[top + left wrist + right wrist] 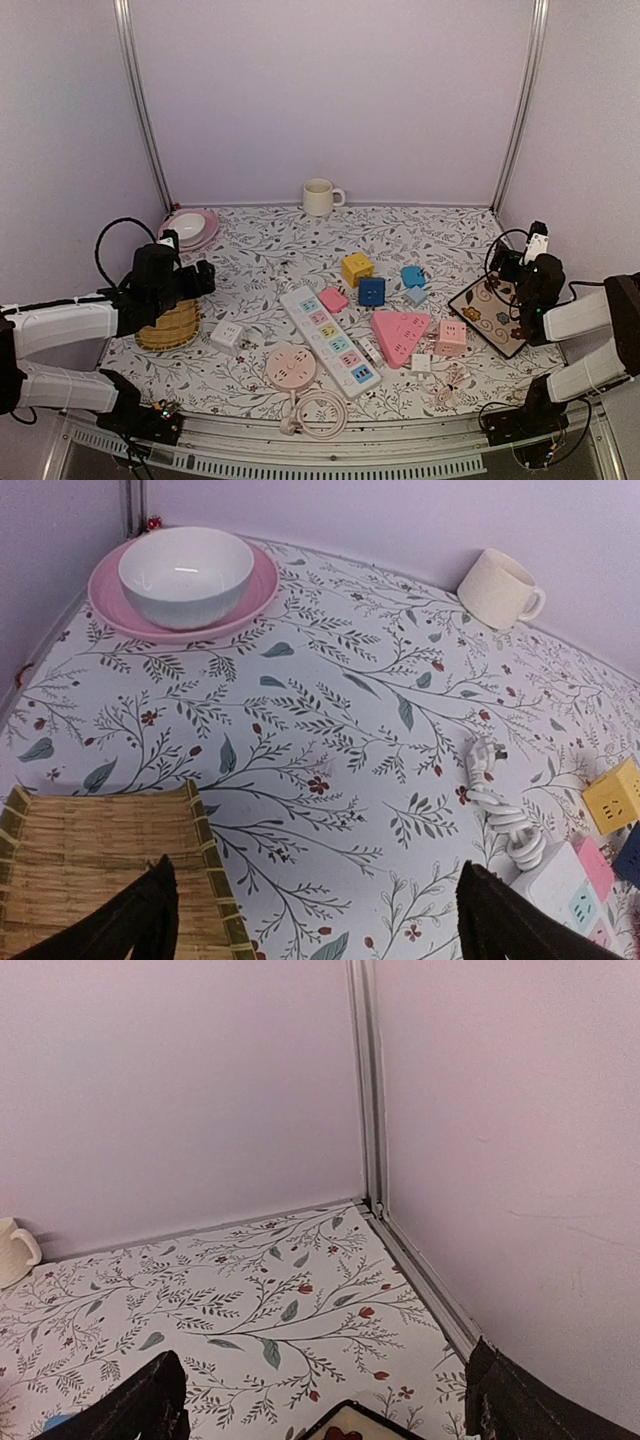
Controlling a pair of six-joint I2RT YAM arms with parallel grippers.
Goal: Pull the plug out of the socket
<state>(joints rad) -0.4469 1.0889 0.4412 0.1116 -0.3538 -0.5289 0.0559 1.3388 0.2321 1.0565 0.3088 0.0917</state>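
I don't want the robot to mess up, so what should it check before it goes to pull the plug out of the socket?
1. Left end effector open: ok, jaws wide apart.
2. Right end effector open: ok, jaws wide apart.
3. Both holding nothing: ok.
4. Power strip in plain sight, nothing covering it: ok.
5. Pink plug at its far end really pushed in: cannot tell.
6. An end effector close to the plug: not ok, both sit far off to the sides.
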